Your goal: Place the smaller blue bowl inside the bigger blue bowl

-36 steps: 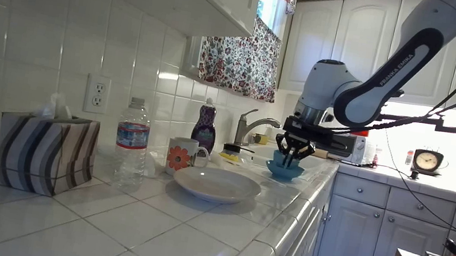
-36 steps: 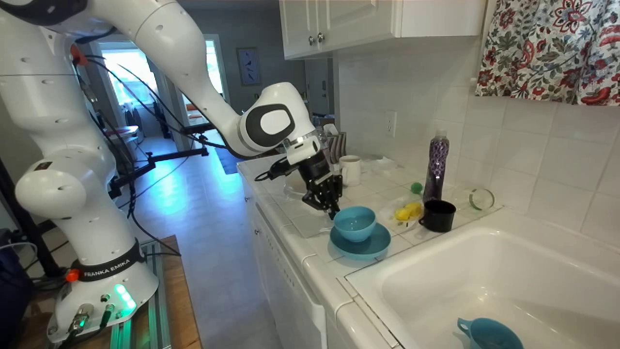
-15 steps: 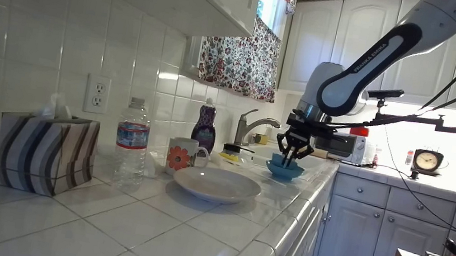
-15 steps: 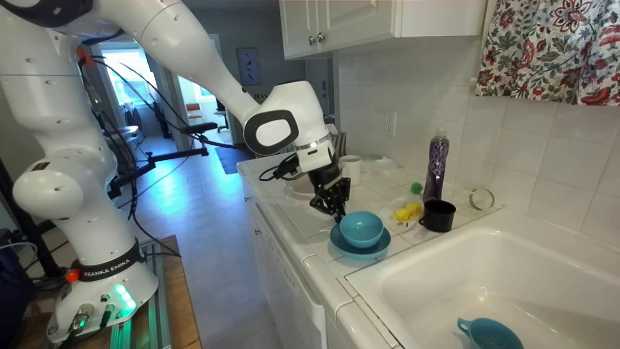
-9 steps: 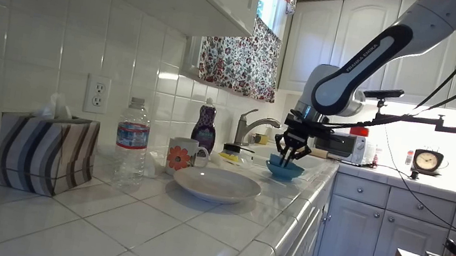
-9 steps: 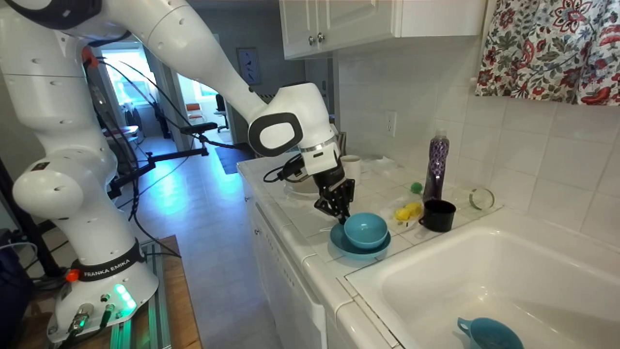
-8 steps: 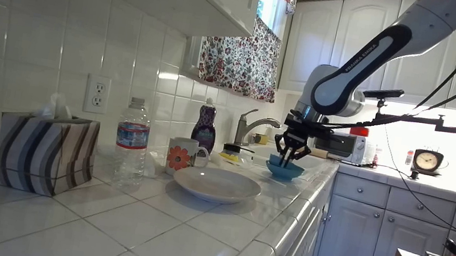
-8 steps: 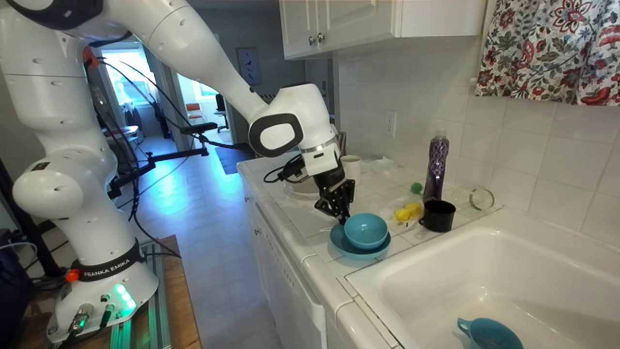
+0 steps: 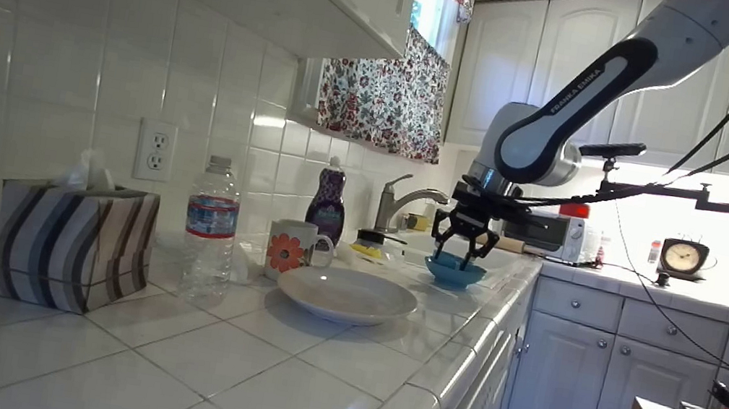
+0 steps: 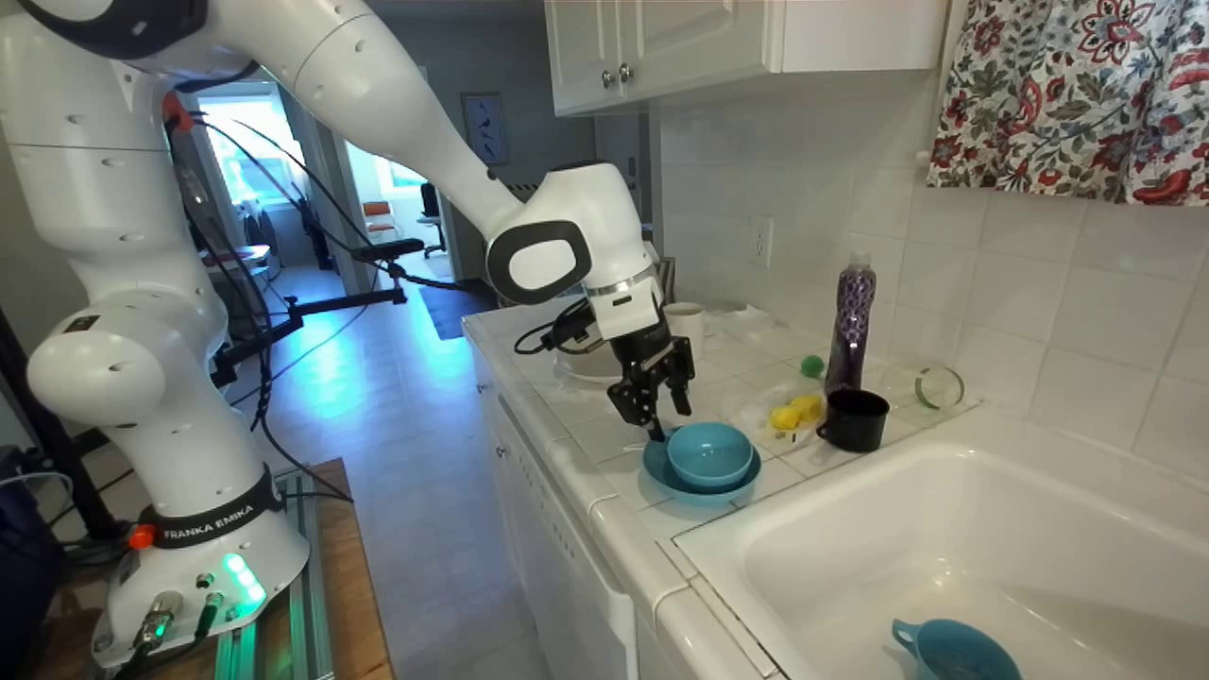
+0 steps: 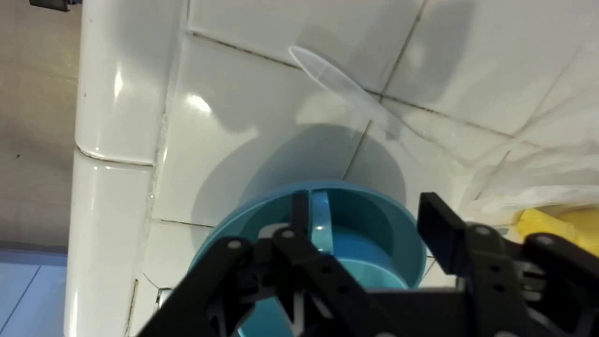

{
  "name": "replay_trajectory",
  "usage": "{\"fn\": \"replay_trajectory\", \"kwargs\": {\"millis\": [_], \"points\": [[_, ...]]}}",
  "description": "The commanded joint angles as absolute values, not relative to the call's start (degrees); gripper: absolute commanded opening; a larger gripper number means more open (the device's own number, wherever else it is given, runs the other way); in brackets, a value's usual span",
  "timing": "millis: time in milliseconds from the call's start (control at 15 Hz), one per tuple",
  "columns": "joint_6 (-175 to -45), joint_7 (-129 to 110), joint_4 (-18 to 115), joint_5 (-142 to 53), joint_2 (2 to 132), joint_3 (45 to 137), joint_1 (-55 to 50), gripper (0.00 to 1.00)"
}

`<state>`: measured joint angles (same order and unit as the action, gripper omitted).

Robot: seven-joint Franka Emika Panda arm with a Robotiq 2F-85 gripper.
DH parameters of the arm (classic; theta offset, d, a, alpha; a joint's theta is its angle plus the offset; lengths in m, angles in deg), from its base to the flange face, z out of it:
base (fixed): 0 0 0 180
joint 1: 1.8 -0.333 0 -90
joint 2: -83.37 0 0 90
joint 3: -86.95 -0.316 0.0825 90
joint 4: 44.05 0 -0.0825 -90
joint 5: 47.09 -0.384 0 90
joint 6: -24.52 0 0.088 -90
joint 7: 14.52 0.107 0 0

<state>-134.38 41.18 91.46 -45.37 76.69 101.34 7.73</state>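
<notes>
The smaller blue bowl (image 10: 710, 455) sits inside the bigger blue bowl (image 10: 664, 480), roughly level, on the tiled counter near the sink. In the wrist view the smaller bowl's handle strip (image 11: 321, 224) points at the far rim of the bigger bowl (image 11: 398, 210). My gripper (image 11: 365, 211) stands open there, its fingers well apart. One finger (image 11: 300, 210) is close against the handle, over the bigger bowl's inside; the opposite finger (image 11: 433, 224) is beyond the rim. In an exterior view the gripper (image 9: 452, 262) partly hides the smaller bowl above the bigger one.
A pale dish (image 9: 346, 297), flowered mug (image 9: 287, 251), water bottle (image 9: 207, 253) and tissue box (image 9: 72, 246) share the counter. Near the bowls are a black cup (image 10: 853, 420), yellow pieces (image 10: 796, 413), a clear plastic utensil (image 11: 337, 84) and the sink (image 10: 850, 557) holding a blue cup (image 10: 959, 652).
The smaller bowl came down slightly and settled in the bigger bowl. During the last half second my gripper's fingers spread and let go of its handle.
</notes>
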Motion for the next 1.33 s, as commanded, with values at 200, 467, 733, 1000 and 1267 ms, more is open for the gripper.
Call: {"fn": "replay_trajectory", "kwargs": {"millis": [200,467,733,1000,1267], "points": [[-131.6,37.0,90.1,-39.9,78.7,100.2,4.9,1.00],[-126.6,33.9,88.1,-34.0,79.2,98.1,2.3,1.00],[-118.1,28.9,87.0,-30.8,80.8,95.3,0.5,1.00],[-109.4,23.1,88.7,-28.5,85.5,92.0,-0.9,1.00],[-106.8,22.1,87.7,-27.7,84.8,89.6,-0.6,1.00]]}}
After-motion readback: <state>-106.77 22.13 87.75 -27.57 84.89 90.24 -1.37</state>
